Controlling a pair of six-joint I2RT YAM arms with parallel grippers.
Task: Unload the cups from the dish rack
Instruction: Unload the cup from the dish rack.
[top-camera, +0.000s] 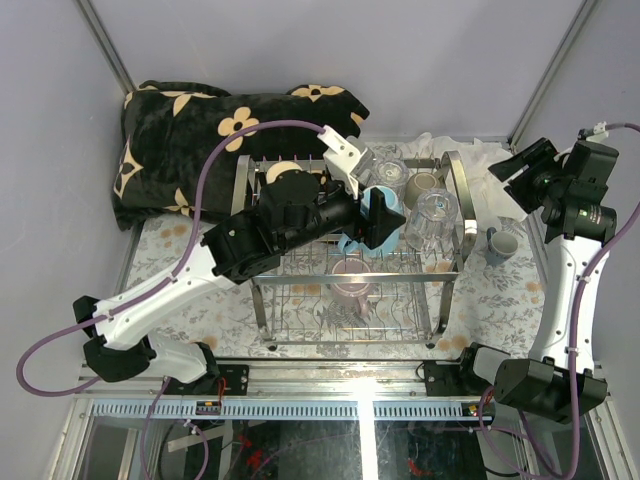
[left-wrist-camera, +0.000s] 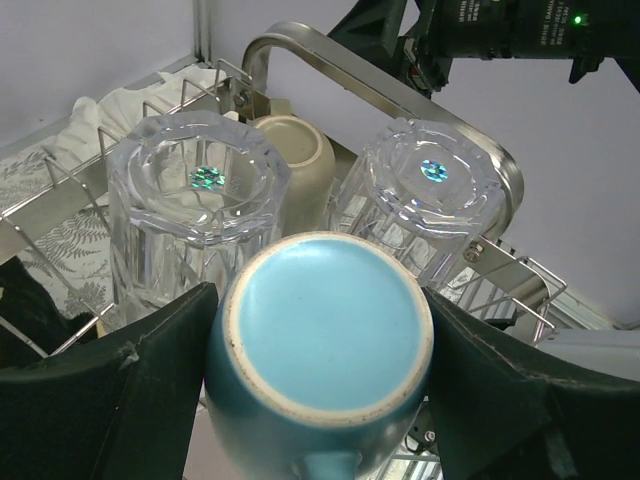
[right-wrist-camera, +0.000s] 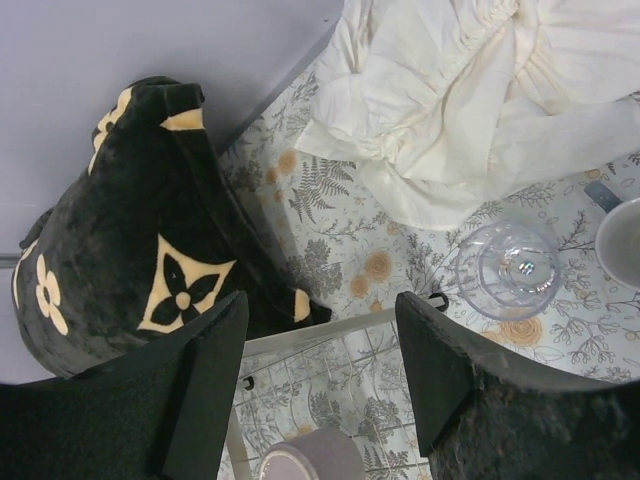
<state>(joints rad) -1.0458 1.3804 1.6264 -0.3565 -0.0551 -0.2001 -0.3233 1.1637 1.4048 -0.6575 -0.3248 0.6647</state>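
Snugly, left gripper (left-wrist-camera: 320, 345) clasps blue mug (left-wrist-camera: 325, 320) — inverted

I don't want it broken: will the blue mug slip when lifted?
Maybe: the blue mug looks glossy, so it may slide in the jaws. The pale bare ring on its base suggests ceramic: probably stiff, breakable if dropped.

A robot test cell in a lab, dressed up as a kitchen corner: plain grey wall panels (top-camera: 300, 50) set in bare metal posts (top-camera: 105, 45), two arms (top-camera: 165, 290) bolted to a slotted rail (top-camera: 330, 408), purple cables (top-camera: 205, 180), and a desk (top-camera: 500, 310) under fern-print cloth carrying a chrome dish rack (top-camera: 455, 200), a crumpled white cloth (right-wrist-camera: 470, 90) and a black flower-print blanket (top-camera: 200, 130)
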